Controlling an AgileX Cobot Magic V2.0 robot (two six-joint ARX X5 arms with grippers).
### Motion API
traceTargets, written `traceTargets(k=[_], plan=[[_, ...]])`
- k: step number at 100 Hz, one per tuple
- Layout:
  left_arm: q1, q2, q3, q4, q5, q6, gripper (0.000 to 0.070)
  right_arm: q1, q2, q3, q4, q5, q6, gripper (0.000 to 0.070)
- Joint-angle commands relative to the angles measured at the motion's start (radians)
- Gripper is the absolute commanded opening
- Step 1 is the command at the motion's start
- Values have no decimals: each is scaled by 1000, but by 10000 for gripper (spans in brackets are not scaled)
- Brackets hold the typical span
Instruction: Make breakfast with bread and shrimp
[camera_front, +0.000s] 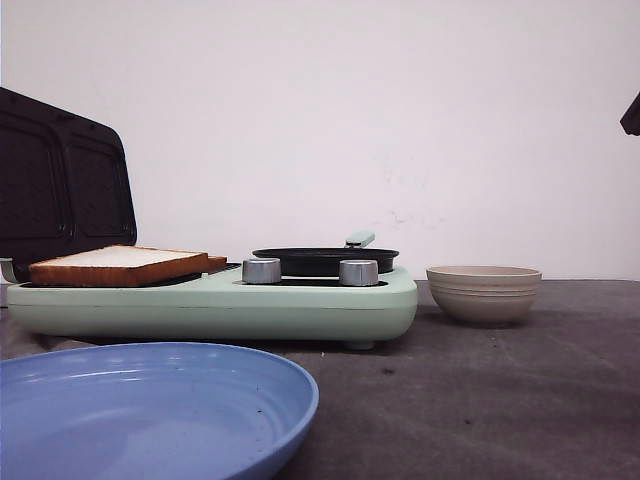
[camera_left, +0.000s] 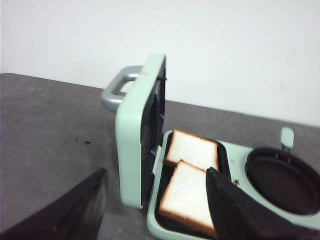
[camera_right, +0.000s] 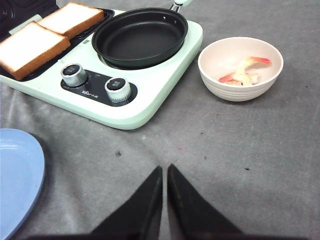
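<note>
Both bread (camera_right: 47, 32) slices lie on the open grill plate at upper left, the shrimp (camera_right: 244, 74) apparently remain in the bowl (camera_right: 240, 67), the pan (camera_right: 140, 36) is empty, the left gripper (camera_left: 155, 200) jaws apart, the right gripper (camera_right: 164, 172) jaws together, cooking pending.

The left gripper (camera_left: 155, 210) has its two dark fingers (camera_left: 235, 210) spread wide apart, with nothing between them. The right gripper (camera_right: 164, 172) has its fingers pressed almost together, only a thin slit between the tips, and it holds nothing.
</note>
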Motion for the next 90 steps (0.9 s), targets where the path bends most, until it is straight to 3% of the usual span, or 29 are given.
traceTargets(k=[1,35,52,68,90], plan=[[5,28,17,16,-6,-48,314,7,2,2,8,2,-8,7],[73,256,224,0,82,-99,316,7,2,2,8,2,-21,7],[153,401,397,-86,116,-95,316,7,2,2,8,2,-21,7],[274,517,504,-140,235,-90,316,7,2,2,9,2,-21,7],[493,655,530,-145,462,-122,316,7,2,2,9,2,-21,7]])
